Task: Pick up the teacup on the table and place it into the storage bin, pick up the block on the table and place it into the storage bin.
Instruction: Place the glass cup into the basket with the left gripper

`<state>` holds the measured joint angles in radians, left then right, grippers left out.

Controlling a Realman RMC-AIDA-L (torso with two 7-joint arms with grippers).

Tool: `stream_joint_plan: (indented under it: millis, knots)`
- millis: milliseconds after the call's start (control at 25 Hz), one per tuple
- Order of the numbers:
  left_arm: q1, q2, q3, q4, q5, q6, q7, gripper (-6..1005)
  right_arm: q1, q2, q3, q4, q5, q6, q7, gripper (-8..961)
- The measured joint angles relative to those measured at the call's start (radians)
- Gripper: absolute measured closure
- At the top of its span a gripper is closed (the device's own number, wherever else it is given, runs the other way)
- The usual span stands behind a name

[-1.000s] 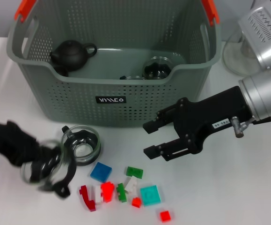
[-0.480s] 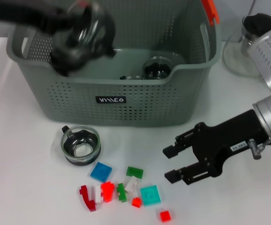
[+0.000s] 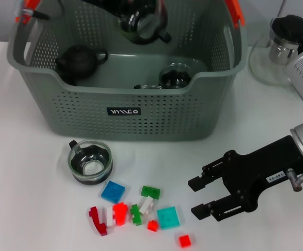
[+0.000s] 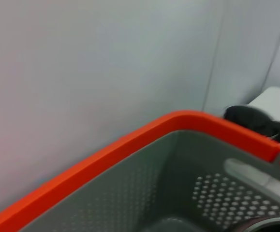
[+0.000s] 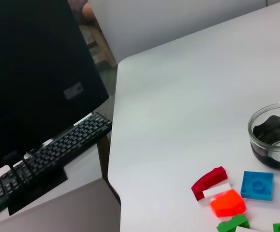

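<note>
white table [image 3: 25, 157], storage bin [image 3: 125, 112] at back, glass teacup [image 3: 90, 162], scattered coloured blocks [image 3: 141, 206] in front, glass pot [image 3: 279, 49]

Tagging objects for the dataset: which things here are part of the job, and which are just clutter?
Job:
- storage bin
- glass teacup carried over the bin by the left gripper
- glass teacup on the table
- toy blocks
- right gripper, open beside the blocks

Lying about:
- black teapot in the bin
- glass pitcher
- keyboard
</note>
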<state>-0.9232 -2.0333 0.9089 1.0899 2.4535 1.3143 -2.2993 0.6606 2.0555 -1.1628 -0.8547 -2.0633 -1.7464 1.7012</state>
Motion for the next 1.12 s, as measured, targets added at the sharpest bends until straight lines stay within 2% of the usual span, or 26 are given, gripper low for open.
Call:
stream_joint_plan:
  millis: [240, 280, 480, 1040, 1120]
  knots:
    - [-0.054, -0.030, 0.059, -0.125, 0.100, -0.159, -0.018, 948, -0.001, 0.000, -0.003, 0.000, 0.000, -0.001, -0.001, 329]
    - [-0.061, -0.041, 0.082, -0.157, 0.128, -0.211, -0.024, 948, -0.001, 0.000, -0.004, 0.000, 0.000, -0.001, -0.001, 329]
    - [-0.064, -0.055, 0.112, -0.201, 0.162, -0.280, -0.027, 946, 0.000, 0.001, -0.006, 0.000, 0.000, -0.001, -0.007, 329]
    - [-0.048, -0.075, 0.128, -0.205, 0.166, -0.301, -0.023, 943, 0.009, 0.002, -0.006, 0.000, 0.000, 0.007, -0.009, 328]
    - [-0.048, -0.075, 0.128, -0.205, 0.166, -0.303, -0.023, 796, 0.010, 0.002, -0.005, 0.000, 0.000, 0.007, -0.009, 328]
